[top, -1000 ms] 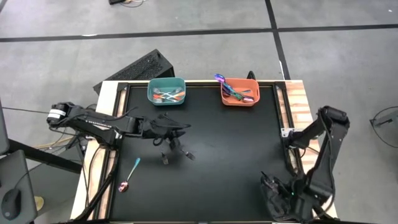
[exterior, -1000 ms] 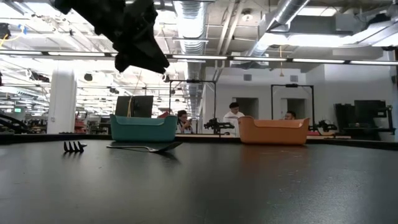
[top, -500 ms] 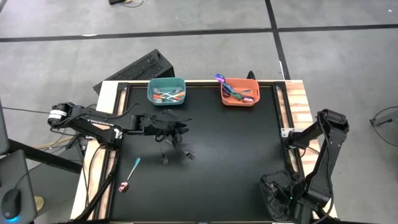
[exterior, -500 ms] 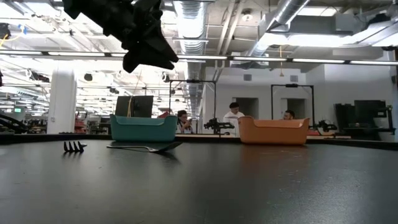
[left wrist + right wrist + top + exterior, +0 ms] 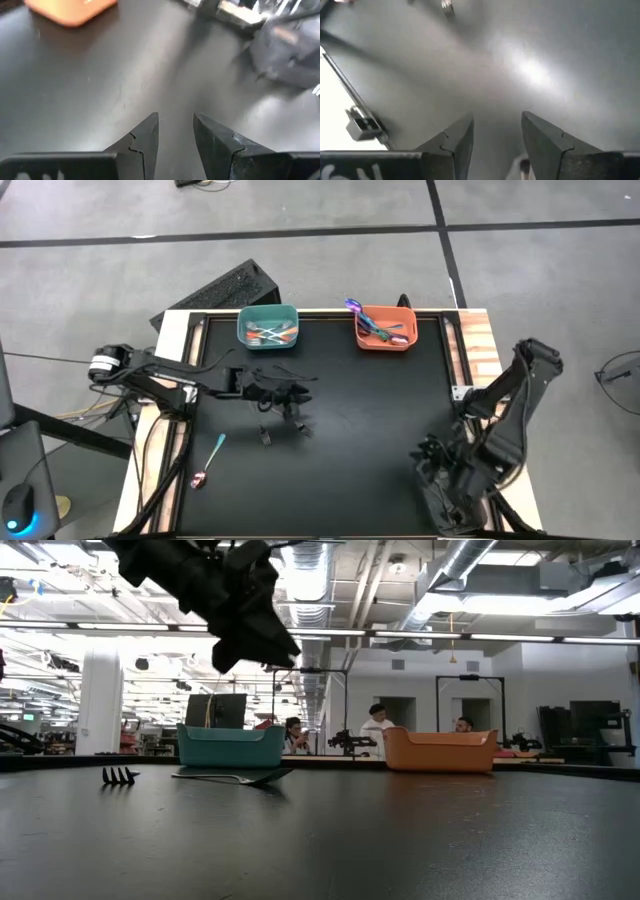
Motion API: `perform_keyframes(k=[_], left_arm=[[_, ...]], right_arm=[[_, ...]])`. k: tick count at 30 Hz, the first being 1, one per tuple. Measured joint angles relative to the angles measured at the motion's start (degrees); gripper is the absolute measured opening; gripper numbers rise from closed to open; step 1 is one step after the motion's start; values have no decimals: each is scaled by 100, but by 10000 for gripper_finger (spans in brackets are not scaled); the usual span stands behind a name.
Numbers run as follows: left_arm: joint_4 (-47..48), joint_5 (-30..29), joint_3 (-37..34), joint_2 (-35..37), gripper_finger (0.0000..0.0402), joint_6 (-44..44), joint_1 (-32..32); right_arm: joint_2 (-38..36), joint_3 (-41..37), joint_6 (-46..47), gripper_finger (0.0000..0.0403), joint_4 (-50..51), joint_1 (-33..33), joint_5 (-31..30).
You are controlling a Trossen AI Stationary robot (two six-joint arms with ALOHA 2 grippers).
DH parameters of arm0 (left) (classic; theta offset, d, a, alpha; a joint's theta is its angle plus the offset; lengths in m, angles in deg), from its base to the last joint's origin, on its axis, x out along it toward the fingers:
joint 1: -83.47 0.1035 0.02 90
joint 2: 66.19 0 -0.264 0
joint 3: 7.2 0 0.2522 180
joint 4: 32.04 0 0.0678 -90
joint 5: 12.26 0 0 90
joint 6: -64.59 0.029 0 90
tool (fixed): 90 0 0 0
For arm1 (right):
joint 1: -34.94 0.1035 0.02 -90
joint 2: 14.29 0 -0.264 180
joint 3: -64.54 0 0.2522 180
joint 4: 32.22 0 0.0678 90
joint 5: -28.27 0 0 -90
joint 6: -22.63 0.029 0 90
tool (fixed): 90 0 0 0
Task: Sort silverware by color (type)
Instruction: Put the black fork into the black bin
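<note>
Two dark pieces of silverware (image 5: pixel 265 435) (image 5: pixel 300 428) lie flat on the black table; the high view shows them as two forks. A teal-handled spoon (image 5: pixel 208 462) with a pink bowl lies near the left edge. More silverware fills the teal bin (image 5: pixel 268 327) and the orange bin (image 5: pixel 385 328). My left gripper (image 5: pixel 298 392) (image 5: pixel 175 125) hovers open and empty above the table, just beyond the dark pieces. My right gripper (image 5: pixel 432 462) (image 5: pixel 495 135) hangs open and empty over the near right part.
Both bins stand at the table's far edge, the teal one left of the orange one (image 5: pixel 70 10). The table's middle (image 5: pixel 370 410) is bare black surface. People and benches show in the room beyond the table in the low view.
My left gripper has gone a little toward the table's right edge, still high over the dark pieces. My right arm has risen and swung away from the near edge, toward the table's middle. No silverware has moved.
</note>
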Motion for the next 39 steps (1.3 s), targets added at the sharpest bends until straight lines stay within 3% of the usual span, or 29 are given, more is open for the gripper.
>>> perform_keyframes(k=[9, 15, 24, 30, 39], left_arm=[[907, 557, 641, -650, 110, 192, 87], [1442, 639, 826, -1082, 110, 578, 199], [1677, 632, 815, -1290, 110, 834, 215], [2077, 594, 821, -1288, 110, 1690, 287], [2456, 592, 720, -1286, 110, 3052, 348]], right_arm=[[-431, 0, -2232, 166, -741, -1018, -71], [-471, 0, -3156, 163, -813, -1544, -54], [-471, 0, -3620, 163, -1268, -2403, -51], [-468, 0, -4326, 163, -1788, -2520, 22], [-468, 0, -4593, 163, -1884, -2641, 32]])
